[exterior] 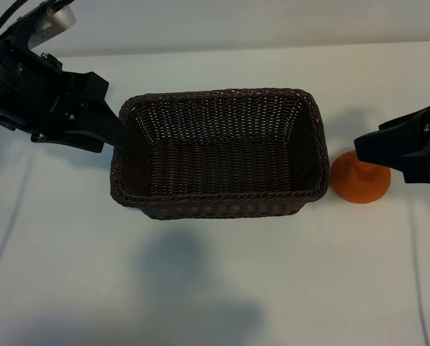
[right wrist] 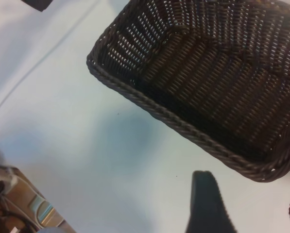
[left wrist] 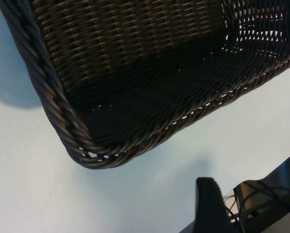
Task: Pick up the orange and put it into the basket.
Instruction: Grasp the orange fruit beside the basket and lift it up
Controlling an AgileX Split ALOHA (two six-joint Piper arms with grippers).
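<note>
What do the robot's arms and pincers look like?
Both arms are black and blocky. The left pincer has flat, angular black plates with small screws, black cables running above it and a silver-grey cylinder near the top. The right pincer is the same angular black shape. In the left wrist view, a rounded black finger shows beside thin wires.

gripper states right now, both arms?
Left gripper: open, holding nothing, at the basket's left rim.
Right gripper: open, holding nothing, over the orange beside the basket.
</note>
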